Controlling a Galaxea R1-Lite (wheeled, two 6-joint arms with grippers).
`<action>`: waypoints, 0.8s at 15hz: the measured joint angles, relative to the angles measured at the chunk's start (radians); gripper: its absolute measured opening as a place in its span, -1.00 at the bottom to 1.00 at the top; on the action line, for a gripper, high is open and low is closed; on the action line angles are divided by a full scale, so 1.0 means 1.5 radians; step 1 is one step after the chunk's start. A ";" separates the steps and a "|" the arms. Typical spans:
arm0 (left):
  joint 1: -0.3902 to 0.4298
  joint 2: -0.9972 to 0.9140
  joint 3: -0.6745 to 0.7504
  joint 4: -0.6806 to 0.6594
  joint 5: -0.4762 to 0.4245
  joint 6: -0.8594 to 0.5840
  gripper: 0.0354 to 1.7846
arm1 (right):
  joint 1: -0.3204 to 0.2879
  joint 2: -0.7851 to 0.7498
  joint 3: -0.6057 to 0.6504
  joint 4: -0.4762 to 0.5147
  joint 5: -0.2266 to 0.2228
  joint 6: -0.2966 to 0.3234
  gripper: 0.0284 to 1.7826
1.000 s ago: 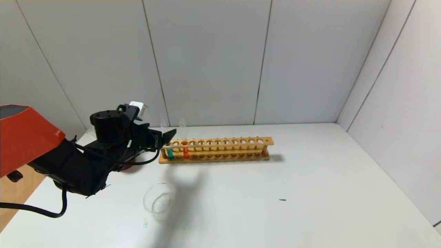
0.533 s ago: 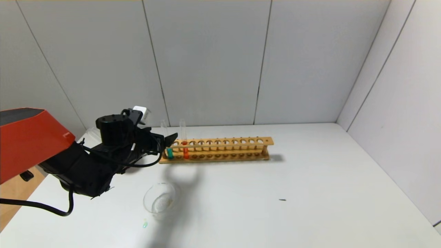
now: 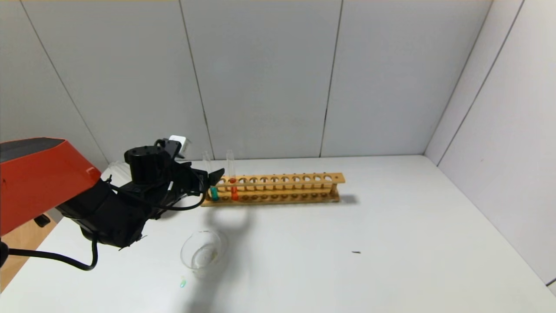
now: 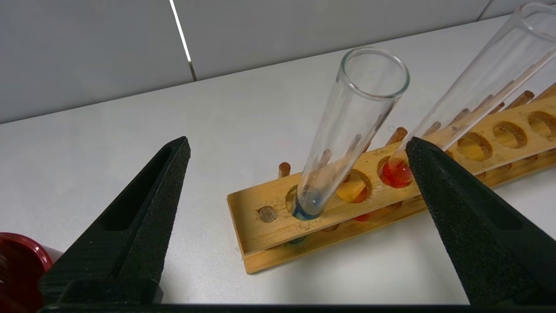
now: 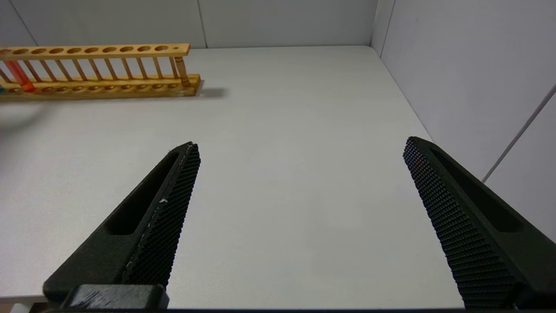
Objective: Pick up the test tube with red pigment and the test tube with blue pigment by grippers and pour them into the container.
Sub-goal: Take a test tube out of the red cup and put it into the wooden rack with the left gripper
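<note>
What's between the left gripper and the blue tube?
Nothing visible. The left gripper is open, its jaws either side of the blue tube standing in the rack. The red tube stands two holes along, beside one fingertip.

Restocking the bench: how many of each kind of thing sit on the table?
Test tubes with pigment: 2 (blue, red)
Wooden rack: 1
Clear glass dish: 1
Dark red cup: 1
Total: 5

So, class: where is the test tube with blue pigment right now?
In the head view, the blue tube stands in the wooden rack's leftmost hole, beside the red tube, with the open left gripper nearby.
</note>
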 joint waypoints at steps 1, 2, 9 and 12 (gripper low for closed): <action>0.000 0.001 -0.002 0.000 0.000 -0.001 0.96 | 0.000 0.000 0.000 0.000 0.000 0.000 0.92; 0.000 0.001 -0.003 0.000 0.000 -0.001 0.96 | 0.000 0.000 0.000 0.000 0.000 0.000 0.92; 0.001 0.015 -0.015 -0.003 -0.002 0.000 0.96 | 0.000 0.000 0.000 0.000 0.000 0.000 0.92; 0.002 0.020 -0.018 -0.010 0.000 -0.001 0.96 | 0.000 0.000 0.000 0.000 0.000 0.000 0.92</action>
